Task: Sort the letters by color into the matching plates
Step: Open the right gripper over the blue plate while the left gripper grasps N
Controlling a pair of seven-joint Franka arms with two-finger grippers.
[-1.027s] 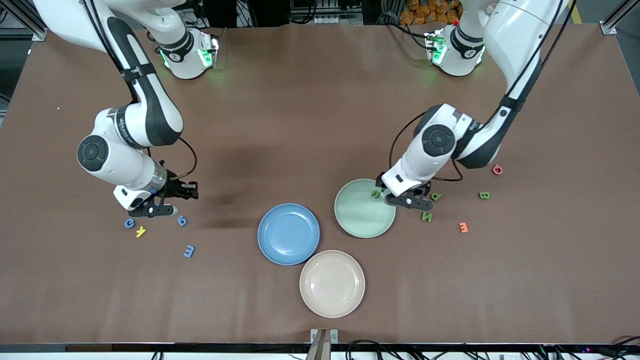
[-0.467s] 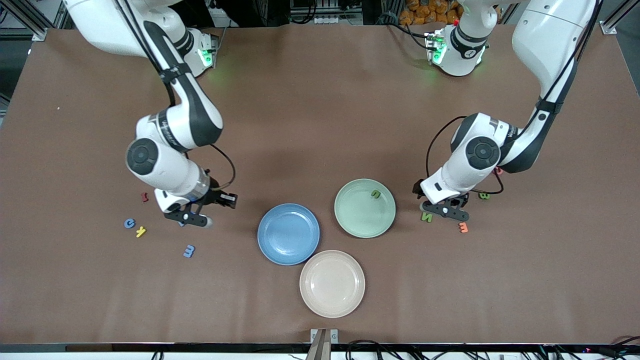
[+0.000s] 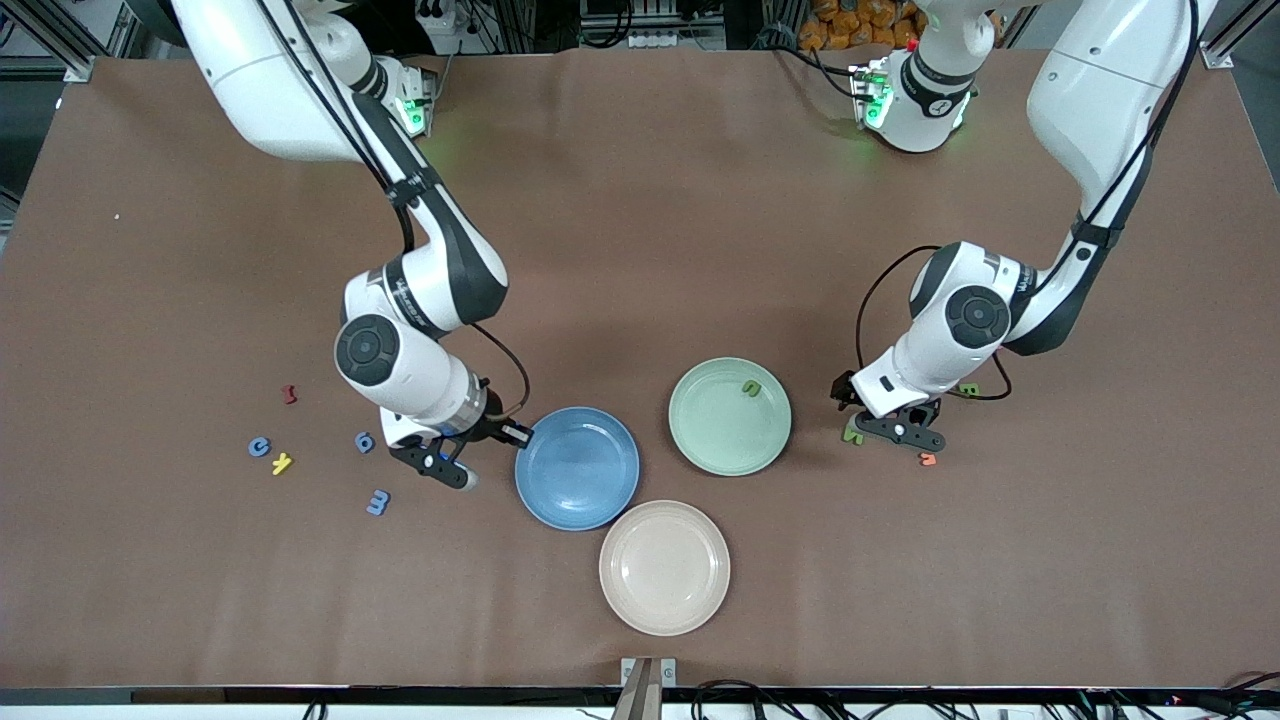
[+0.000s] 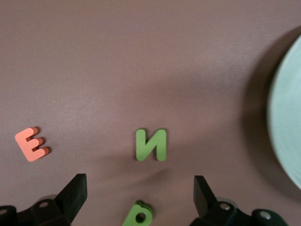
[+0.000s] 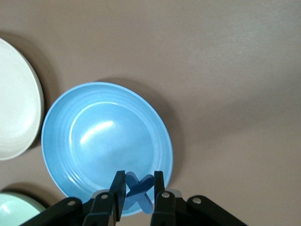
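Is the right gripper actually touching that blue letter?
Touching. The right wrist view shows the right gripper shut on the blue letter, above the blue plate's rim.

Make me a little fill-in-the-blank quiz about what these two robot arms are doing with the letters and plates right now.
1. The right gripper is shut on a ____ letter shaped like an X.
2. That letter hangs beside the rim of the ____ plate.
3. The green plate holds ____ green letter.
4. The left gripper, jaws open, hovers over a green letter ____.

Missing words: blue; blue; one; N
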